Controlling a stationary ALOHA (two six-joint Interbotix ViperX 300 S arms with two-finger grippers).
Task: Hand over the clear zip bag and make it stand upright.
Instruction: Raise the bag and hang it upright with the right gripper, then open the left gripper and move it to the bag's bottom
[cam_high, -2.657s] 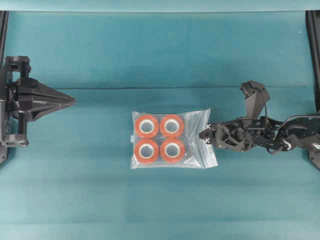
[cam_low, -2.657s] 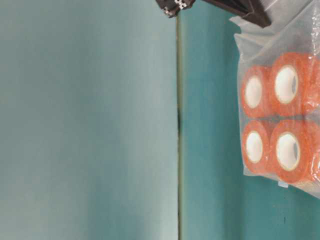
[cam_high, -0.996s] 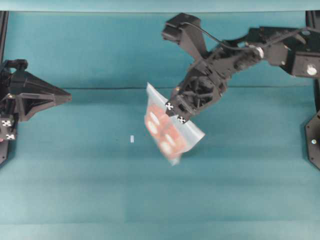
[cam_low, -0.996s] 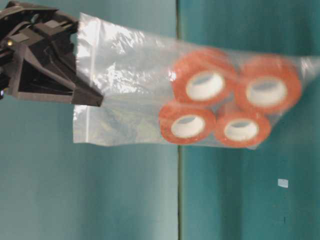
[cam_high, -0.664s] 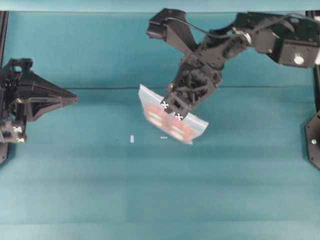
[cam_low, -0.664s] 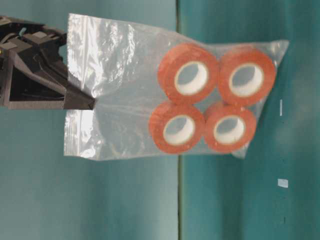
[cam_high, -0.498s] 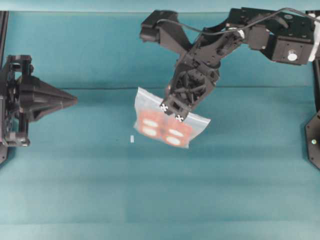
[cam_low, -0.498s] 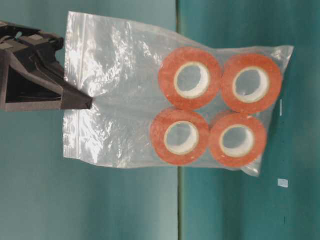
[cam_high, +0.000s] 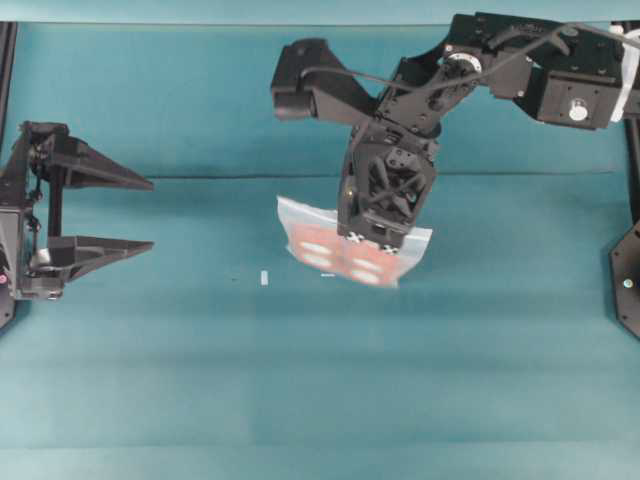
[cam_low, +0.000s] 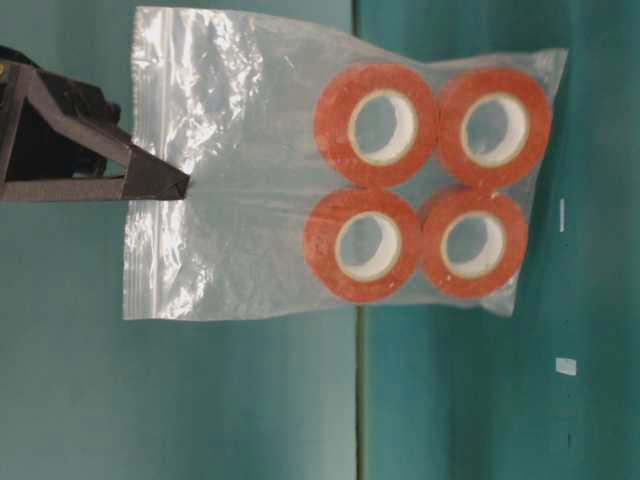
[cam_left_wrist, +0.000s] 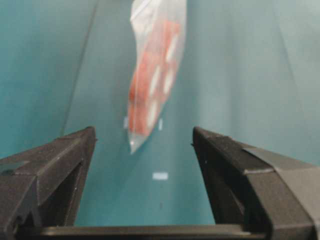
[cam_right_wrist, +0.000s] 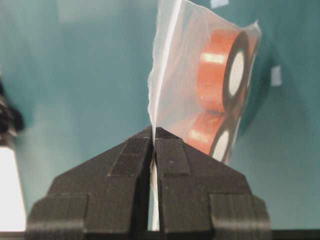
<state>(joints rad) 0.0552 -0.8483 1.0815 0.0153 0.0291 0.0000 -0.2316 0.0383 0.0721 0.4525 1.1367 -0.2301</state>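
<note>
Clamped tight on the zip edge of the clear zip bag (cam_high: 352, 252), the right gripper (cam_high: 372, 238) hangs at upper centre of the overhead view, while the left gripper (cam_high: 150, 215) waits at far left with jaws spread wide, well apart from the bag. At table level the bag fills mid-frame, four orange rolls (cam_low: 425, 185) sagging away from the pinched edge. From the left wrist, the bag dangles edge-on at top centre, framed between the gaping jaws. From the right wrist, closed fingertips (cam_right_wrist: 154, 137) bite the plastic. Judging by this, the handover is being set up; next the left gripper must close the gap and take a free edge.
</note>
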